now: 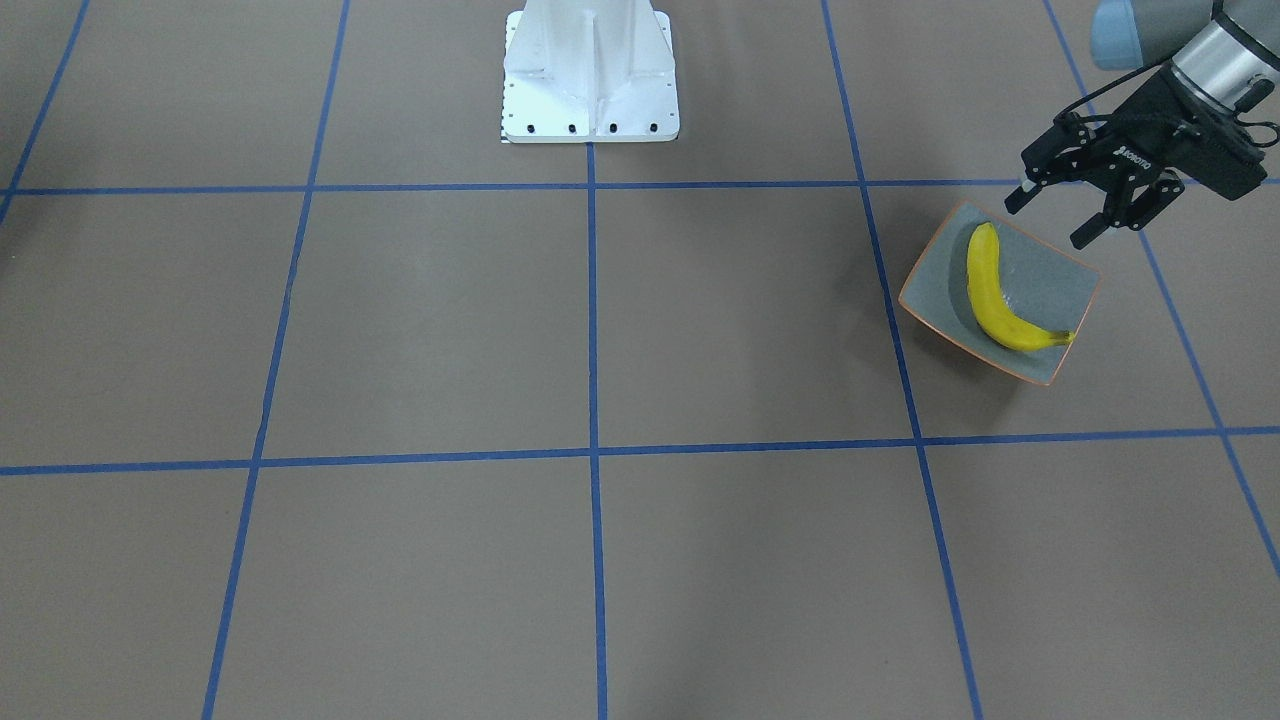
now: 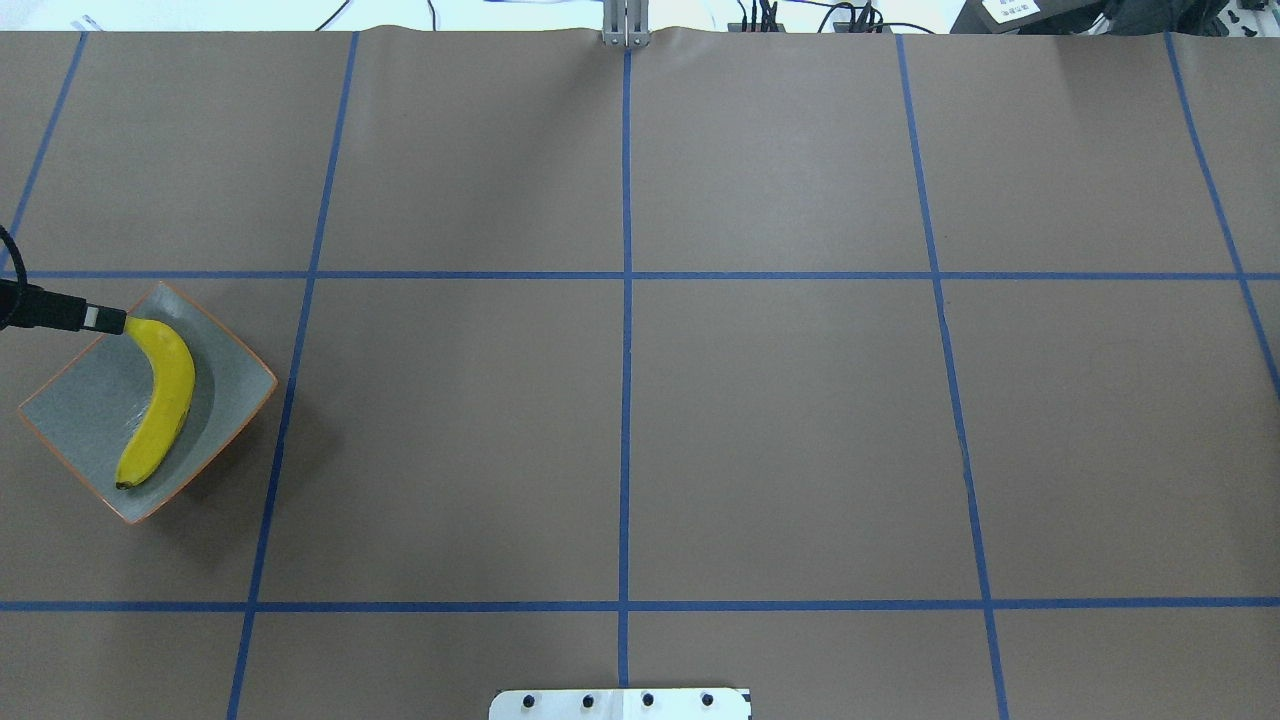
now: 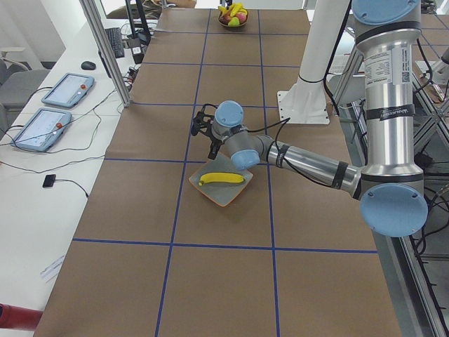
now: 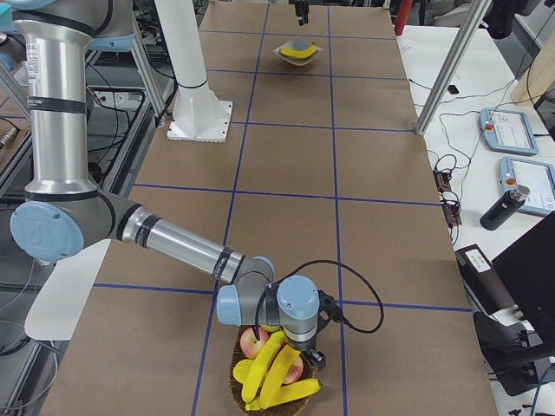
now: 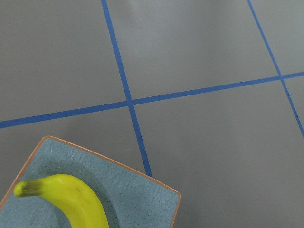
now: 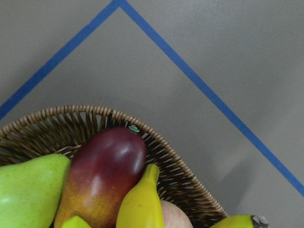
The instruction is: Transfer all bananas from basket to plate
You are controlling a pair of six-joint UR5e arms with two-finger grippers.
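Note:
One yellow banana (image 1: 1000,295) lies across the grey-blue, orange-rimmed plate (image 1: 1050,290). My left gripper (image 1: 1050,220) hangs open and empty high above the plate. In the overhead view one finger (image 2: 70,313) pokes in over the plate (image 2: 70,410), next to the banana (image 2: 160,400). The left wrist view shows the plate (image 5: 142,194) and a banana end (image 5: 76,199). At the table's other end, the right gripper (image 4: 305,354) sits low over the wicker basket (image 4: 236,374), which holds more bananas (image 4: 273,373). I cannot tell if it is open or shut.
In the basket (image 6: 85,116) a green pear (image 6: 28,190) and a dark red fruit (image 6: 104,175) lie beside a banana (image 6: 140,204). The white robot base (image 1: 590,80) stands at mid-table. A metal post (image 3: 105,49) and tablets (image 3: 42,130) line the operators' side.

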